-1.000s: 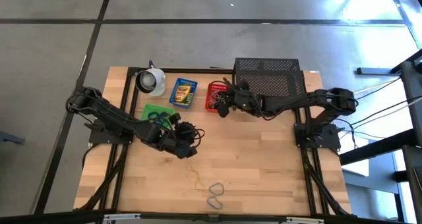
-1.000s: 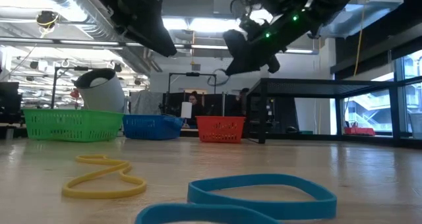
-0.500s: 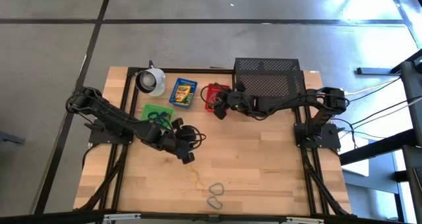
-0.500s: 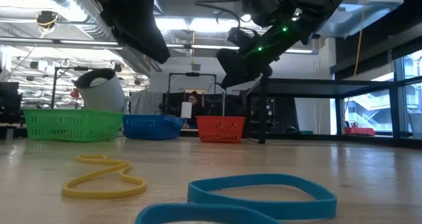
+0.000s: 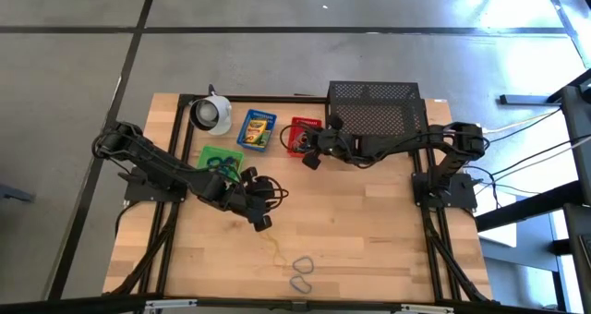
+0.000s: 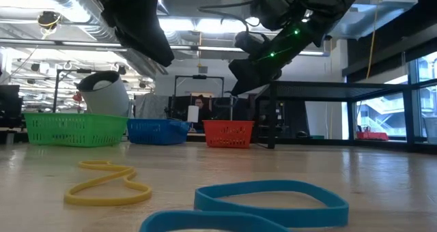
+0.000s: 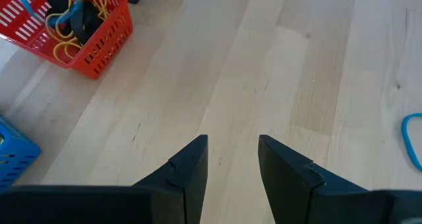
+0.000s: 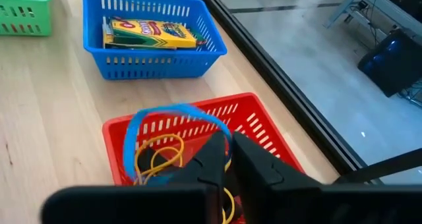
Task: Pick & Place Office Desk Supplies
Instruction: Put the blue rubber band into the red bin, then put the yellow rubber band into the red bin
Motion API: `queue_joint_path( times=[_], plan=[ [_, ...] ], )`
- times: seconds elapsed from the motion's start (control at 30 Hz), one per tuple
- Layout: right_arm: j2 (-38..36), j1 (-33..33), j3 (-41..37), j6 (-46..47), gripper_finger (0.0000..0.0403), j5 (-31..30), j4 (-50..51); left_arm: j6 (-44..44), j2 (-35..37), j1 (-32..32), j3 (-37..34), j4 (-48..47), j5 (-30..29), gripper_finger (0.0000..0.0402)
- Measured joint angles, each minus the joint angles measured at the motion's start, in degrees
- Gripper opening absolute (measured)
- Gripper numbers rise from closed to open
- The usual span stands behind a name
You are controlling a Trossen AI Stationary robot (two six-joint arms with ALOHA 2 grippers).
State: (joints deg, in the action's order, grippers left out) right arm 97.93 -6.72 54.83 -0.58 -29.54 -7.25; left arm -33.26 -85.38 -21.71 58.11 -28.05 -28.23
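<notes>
My right gripper (image 8: pixel 229 148) hangs over the red basket (image 5: pixel 297 129), shut on a blue rubber band (image 8: pixel 173 111). The basket holds yellow bands (image 8: pixel 158 159) and dark clips (image 7: pixel 78 21). My left gripper (image 7: pixel 232 145) stands open above bare wood near the table's middle, with nothing between its fingers. A yellow band (image 5: pixel 273 247) and blue bands (image 5: pixel 301 272) lie flat on the table near its front edge. A crayon box (image 8: pixel 151 33) lies in the blue basket (image 5: pixel 258 129). My right gripper pinches the blue rubber band at one spot of its loop (image 8: pixel 223 133) between its two fingertips. The fingers slant down from the table's right side. The band arches out ahead of the fingers over the red basket, and its far side (image 8: pixel 126 159) drops inside the basket.
A green basket (image 5: pixel 217 157) sits beside my left arm. A white cup-like object (image 5: pixel 212 113) stands at the far left. A large black mesh rack (image 5: pixel 374 111) stands behind my right arm. Open wood lies between the two grippers and the bands at the front.
My right gripper has sunk a little toward the red basket and rolled, carrying the blue band with it. My left gripper has swung its fingers toward the table's near edge while its arm stayed in place.
</notes>
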Motion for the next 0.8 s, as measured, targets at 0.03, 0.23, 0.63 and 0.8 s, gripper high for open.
queue_joint_path(
  times=[0.03, 0.23, 0.63, 0.8],
  plan=[
    [0.0, 0.0, 0.0, 0.0, 0.0037, 0.0, 0.0, 0.0, 0.0, 0.0, 0.0, 0.0, 0.0, 0.0128],
    [0.0, -0.1, 0.0, 0.0, 0.0079, 0.0, 0.0, 0.0, 0.0, 0.0, 0.0, 0.0, 0.0, 0.0128],
    [-0.6, 0.3, 0.0, -1.9, 0.0168, -1.4, 0.3, 0.0, 0.0, 0.0, 0.0, 0.0, 0.0, 0.0127],
    [-5.8, 2.7, 0.0, -1.8, 0.0187, -1.1, 3.3, 0.0, 0.0, 0.0, 0.0, 0.0, 0.0, 0.0128]
  ],
)
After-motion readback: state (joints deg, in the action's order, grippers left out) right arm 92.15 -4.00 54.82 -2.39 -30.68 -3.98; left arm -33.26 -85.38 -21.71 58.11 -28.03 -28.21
